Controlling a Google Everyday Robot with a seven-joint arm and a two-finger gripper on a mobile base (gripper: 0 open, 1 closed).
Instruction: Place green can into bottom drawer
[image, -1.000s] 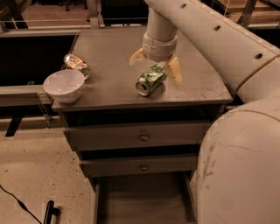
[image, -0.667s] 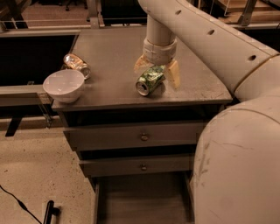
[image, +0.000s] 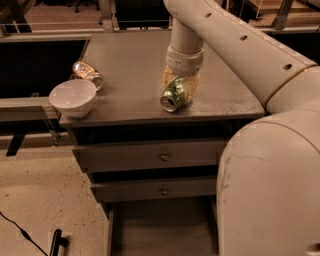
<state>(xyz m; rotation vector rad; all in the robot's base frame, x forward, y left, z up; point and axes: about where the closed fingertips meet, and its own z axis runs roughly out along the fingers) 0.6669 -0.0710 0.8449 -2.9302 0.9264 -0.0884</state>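
The green can (image: 173, 96) lies on its side on the grey cabinet top (image: 130, 65), near the front edge, silver end towards me. My gripper (image: 179, 86) comes down on it from above, and its yellowish fingers (image: 192, 87) are closing in on both sides of the can. The can still rests on the top. The bottom drawer (image: 160, 230) is pulled open below, showing a flat grey floor. My arm covers its right part.
A white bowl (image: 73, 97) stands at the front left corner of the cabinet top, with a gold-brown can (image: 87, 74) lying behind it. Two upper drawers with brass knobs (image: 164, 156) are shut. A black cable (image: 20, 232) lies on the floor at left.
The gripper has come down over the green can, and its fingers have closed from a wide spread towards the can's sides. The can has hardly moved.
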